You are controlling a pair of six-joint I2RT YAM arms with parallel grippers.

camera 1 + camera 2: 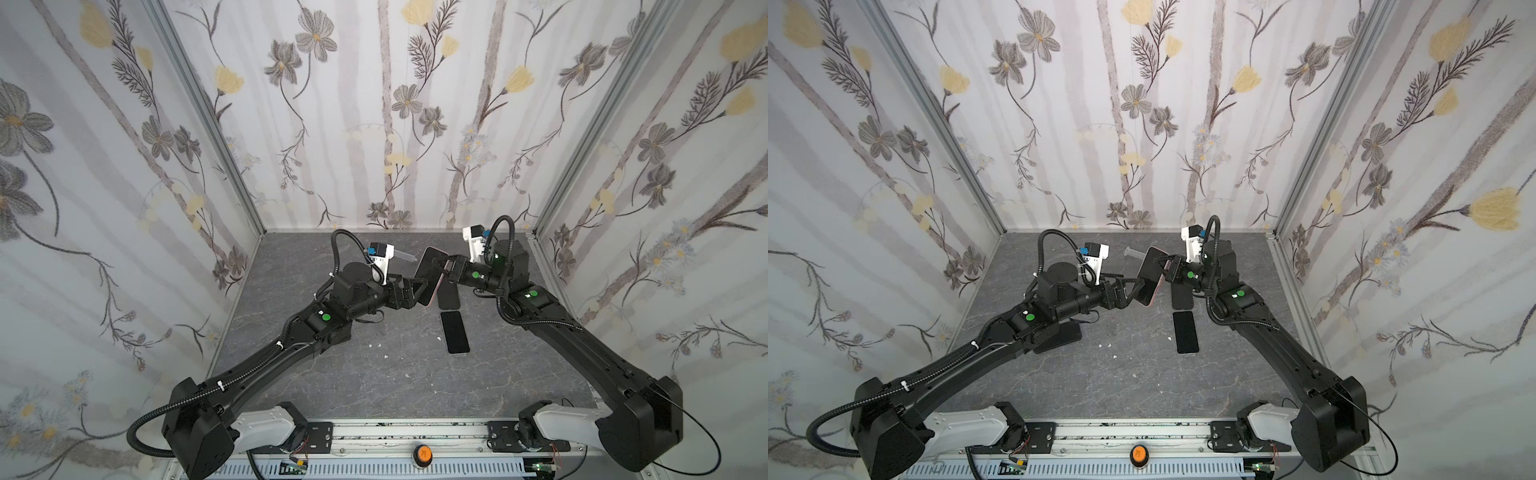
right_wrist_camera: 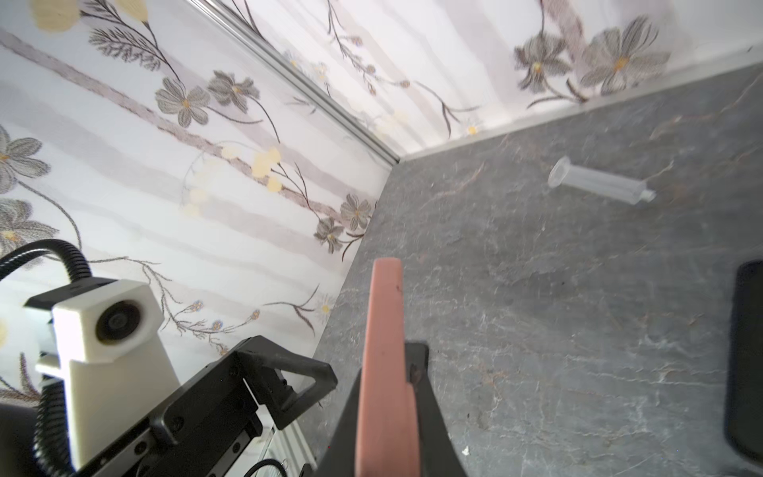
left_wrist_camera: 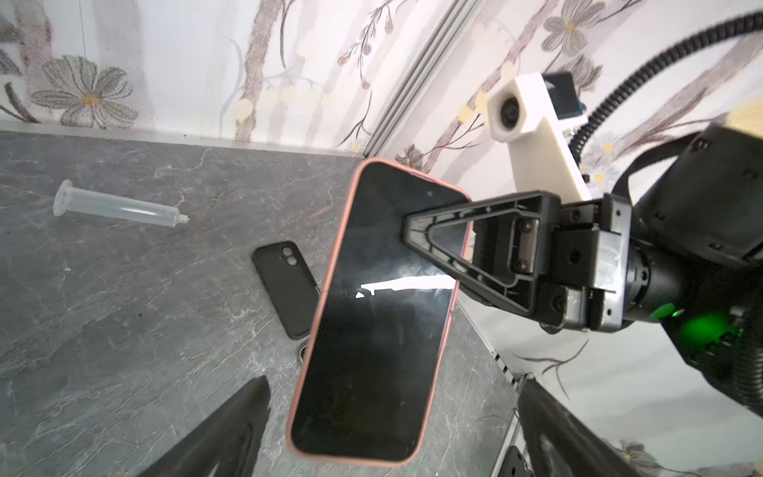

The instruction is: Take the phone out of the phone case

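Right gripper (image 3: 413, 231) clamps the phone (image 3: 371, 330), in its pink case (image 2: 384, 351), tilted above the table (image 3: 124, 289). Left gripper (image 3: 392, 396) is spread wide, fingers either side of its lower end.

Grey tabletop (image 1: 374, 382) bears syringe (image 3: 119, 206), black case (image 3: 289, 289), phone (image 1: 455, 332).

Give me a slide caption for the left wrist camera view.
Right gripper holds the pink-cased phone by its edge; left gripper open; black case and clear syringe on table.
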